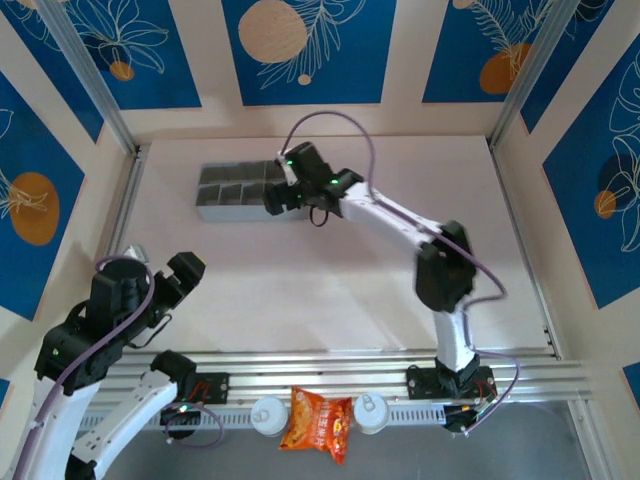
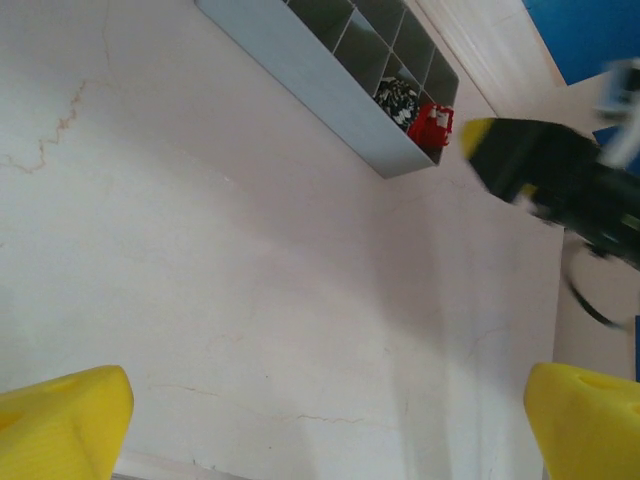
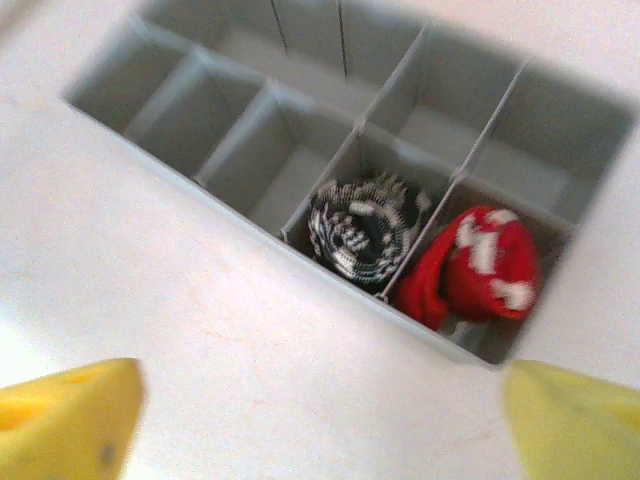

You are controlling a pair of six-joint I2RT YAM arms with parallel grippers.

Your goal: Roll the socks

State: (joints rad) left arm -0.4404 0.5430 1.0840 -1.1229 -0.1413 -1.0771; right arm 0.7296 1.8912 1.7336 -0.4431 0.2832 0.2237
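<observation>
A black-and-white striped sock (image 3: pixel 365 228) lies rolled up in one compartment of a grey divided tray (image 3: pixel 200 165). A red sock (image 3: pixel 480 265) is bundled in the end compartment beside it. My right gripper (image 3: pixel 320 430) hovers open just in front of these compartments, with nothing between its yellow fingertips (image 3: pixel 65 415). In the top view it (image 1: pixel 280 197) is at the tray's (image 1: pixel 225 205) right end. My left gripper (image 2: pixel 330 425) stands open and empty over bare table, far from the tray (image 2: pixel 300 60). In its view I see the striped sock (image 2: pixel 400 97) and the red sock (image 2: pixel 432 125).
An orange snack packet (image 1: pixel 318 420) lies on the rail between the arm bases, flanked by two white caps (image 1: pixel 268 413). The tray's other compartments hold nothing. Walls with aluminium posts (image 1: pixel 520 90) ring the white table (image 1: pixel 320 290).
</observation>
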